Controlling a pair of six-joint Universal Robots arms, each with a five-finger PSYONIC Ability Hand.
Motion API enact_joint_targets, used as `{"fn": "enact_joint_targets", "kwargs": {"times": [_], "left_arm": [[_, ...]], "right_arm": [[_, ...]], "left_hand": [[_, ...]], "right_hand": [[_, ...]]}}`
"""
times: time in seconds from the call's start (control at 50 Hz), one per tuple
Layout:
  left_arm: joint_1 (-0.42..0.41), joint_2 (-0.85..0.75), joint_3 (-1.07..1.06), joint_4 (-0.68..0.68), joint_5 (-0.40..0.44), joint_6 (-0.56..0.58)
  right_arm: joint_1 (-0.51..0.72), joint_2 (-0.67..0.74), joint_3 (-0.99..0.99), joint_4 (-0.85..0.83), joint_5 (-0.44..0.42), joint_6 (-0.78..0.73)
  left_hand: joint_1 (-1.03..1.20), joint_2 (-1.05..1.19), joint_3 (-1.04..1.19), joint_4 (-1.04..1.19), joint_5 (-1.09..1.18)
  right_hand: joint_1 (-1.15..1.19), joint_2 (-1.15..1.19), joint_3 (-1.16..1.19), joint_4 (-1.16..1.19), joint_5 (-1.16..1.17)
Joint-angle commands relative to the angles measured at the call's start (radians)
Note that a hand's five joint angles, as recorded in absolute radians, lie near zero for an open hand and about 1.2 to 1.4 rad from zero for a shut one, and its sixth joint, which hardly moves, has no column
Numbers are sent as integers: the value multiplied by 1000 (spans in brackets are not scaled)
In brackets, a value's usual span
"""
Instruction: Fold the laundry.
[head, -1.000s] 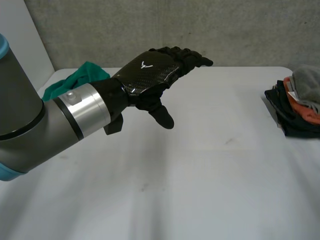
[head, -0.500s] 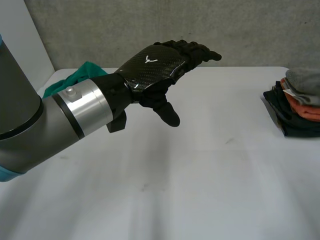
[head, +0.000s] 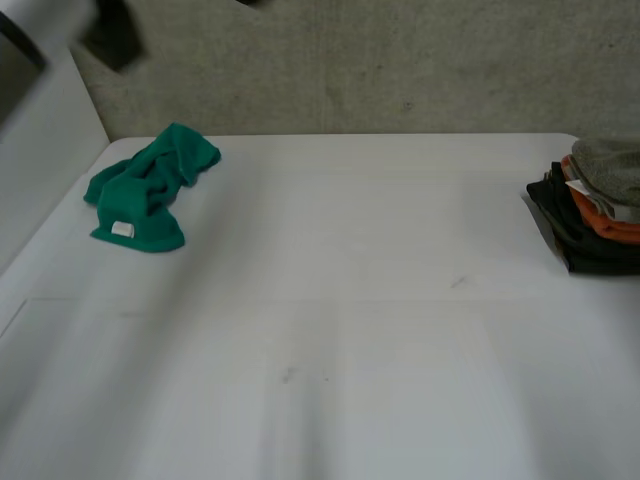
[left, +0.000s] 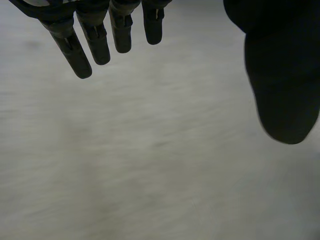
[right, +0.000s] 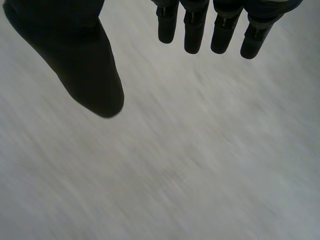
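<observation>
A crumpled green cloth (head: 145, 185) with a small white label lies at the table's far left. A stack of folded clothes (head: 595, 210), black and orange with a grey piece on top, sits at the table's right edge. My left hand (left: 100, 35) hangs over bare table with fingers straight and thumb (left: 282, 80) spread wide, holding nothing. My right hand (right: 195, 27) is likewise open above bare table, its thumb (right: 85, 65) apart from the fingers and nothing between them. Part of my left arm (head: 105, 35) shows at the far left, above the green cloth.
The white table (head: 340, 330) runs wide between the green cloth and the stack. A grey wall stands behind the table's far edge.
My left arm and hand have swung up and off to the left from over the table's middle, uncovering the green cloth. The grey piece now lies flat on the stack.
</observation>
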Motion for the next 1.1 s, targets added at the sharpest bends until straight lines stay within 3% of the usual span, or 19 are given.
{"fn": "enact_joint_targets", "kwargs": {"times": [0.02, 0.04, 0.18, 0.26, 0.36, 0.56, 0.58, 0.62, 0.66, 0.68, 0.74, 0.84, 0.9, 0.98, 1.1], "left_arm": [[274, -56, 0, -85, -85, 177], [297, -115, -9, -93, -86, 273], [329, -414, -23, -87, -82, 672], [378, -620, 23, -35, -54, 766], [392, -813, 145, 85, 27, 774], [388, -1045, 386, 128, 50, 778], [386, -1061, 403, 131, 52, 778], [380, -1101, 449, 148, 57, 778], [374, -1115, 471, 166, 57, 778], [363, -1116, 476, 195, 46, 778], [334, -1099, 451, 243, 18, 771], [251, -845, 266, 301, -63, 732], [210, -718, 145, 317, -68, 686], [81, -440, -111, 311, -71, 544], [-86, -228, -382, 308, -75, 410]], "right_arm": [[298, -36, 287, -63, -118, 11], [359, -28, 339, -47, -114, 2], [489, 122, 492, 12, -65, -95], [496, 160, 551, 16, -14, -118], [488, 199, 591, 6, 0, -121], [485, 233, 602, 0, -5, -121], [485, 234, 602, -3, -5, -121], [485, 242, 597, -6, -2, -123], [485, 246, 592, -7, 0, -123], [484, 252, 589, -7, 1, -123], [483, 259, 586, -7, 6, -123], [479, 251, 588, -6, 9, -121], [479, 246, 589, -6, 9, -118], [476, 228, 589, -4, 14, -112], [447, 184, 577, -4, 72, -91]], "left_hand": [[33, -5, -11, -4, -22], [33, -5, -11, -4, -22], [21, -17, -23, -15, -33], [12, -27, -33, -25, -43], [15, -23, -29, -21, -39], [118, 79, 74, 81, 63], [162, 123, 117, 125, 107], [454, 416, 410, 418, 400], [1078, 1039, 1033, 1041, 1023], [1232, 1193, 1188, 1195, 1177], [1234, 1195, 1189, 1197, 1179], [1234, 1195, 1189, 1197, 1179], [1234, 1195, 1189, 1197, 1179], [1234, 1195, 1189, 1197, 1179], [1234, 1195, 1189, 1197, 1179]], "right_hand": [[-65, -62, -33, -32, -727], [-65, -62, -33, -32, -727], [-65, -62, -33, -32, -727], [-65, -62, -33, -32, -727], [-65, -62, -33, -32, -727], [-65, -62, -33, -32, -727], [-65, -62, -33, -32, -727], [-65, -62, -33, -32, -727], [-65, -62, -33, -32, -727], [-65, -62, -33, -32, -727], [-65, -62, -33, -32, -727], [-65, -62, -33, -32, -727], [-65, -62, -33, -32, -727], [-65, -62, -33, -32, -727], [-65, -62, -33, -32, -727]]}}
